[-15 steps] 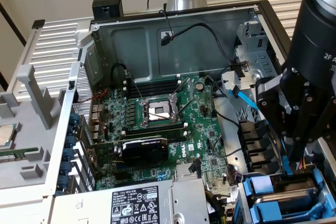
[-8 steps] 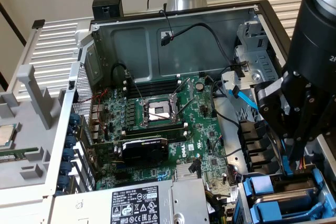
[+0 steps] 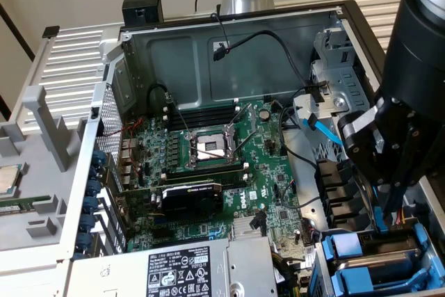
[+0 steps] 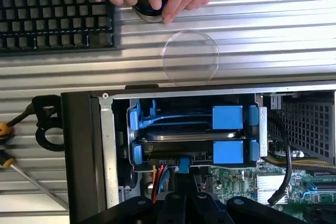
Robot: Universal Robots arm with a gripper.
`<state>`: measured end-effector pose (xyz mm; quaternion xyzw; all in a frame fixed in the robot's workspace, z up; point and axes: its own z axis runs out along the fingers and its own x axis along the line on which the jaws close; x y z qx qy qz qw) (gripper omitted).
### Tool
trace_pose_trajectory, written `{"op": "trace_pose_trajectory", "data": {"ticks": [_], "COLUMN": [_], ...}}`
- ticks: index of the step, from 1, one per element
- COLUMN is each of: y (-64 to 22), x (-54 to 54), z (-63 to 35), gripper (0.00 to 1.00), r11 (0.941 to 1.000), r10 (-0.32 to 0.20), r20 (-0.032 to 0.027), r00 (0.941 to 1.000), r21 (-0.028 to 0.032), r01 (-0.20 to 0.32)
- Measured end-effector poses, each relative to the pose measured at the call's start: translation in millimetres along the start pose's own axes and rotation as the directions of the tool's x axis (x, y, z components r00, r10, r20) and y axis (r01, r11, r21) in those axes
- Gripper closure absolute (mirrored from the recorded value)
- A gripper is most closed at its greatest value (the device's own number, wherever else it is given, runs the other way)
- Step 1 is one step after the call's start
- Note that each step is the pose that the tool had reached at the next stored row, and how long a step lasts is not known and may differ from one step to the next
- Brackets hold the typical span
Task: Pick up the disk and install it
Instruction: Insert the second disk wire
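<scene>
Over drive bay, gripper (image 3: 389,203) pinched together, holding nothing. Disk (image 4: 191,136) already sits in blue carrier inside bay, so probably seating step; needs straight, gentle push.

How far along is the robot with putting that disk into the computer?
Nearly done, it seems. The disk, in its blue frame, already lies inside the drive bay at the corner of the open computer case. The gripper, shut, hangs just above that bay. Whether the disk is fully seated cannot be told.
</scene>
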<state>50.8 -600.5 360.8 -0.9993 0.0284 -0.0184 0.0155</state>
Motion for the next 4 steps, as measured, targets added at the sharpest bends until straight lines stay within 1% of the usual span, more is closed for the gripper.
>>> {"op": "trace_pose_trajectory", "data": {"ticks": [4], "y": [0.0], "x": [0.0], "z": [0.0], "gripper": [0.89], "r11": [1.0000], "r10": [0.000], "r20": [0.0000], "r00": [1.0000], "r21": [-0.0001], "r01": [0.000]}}
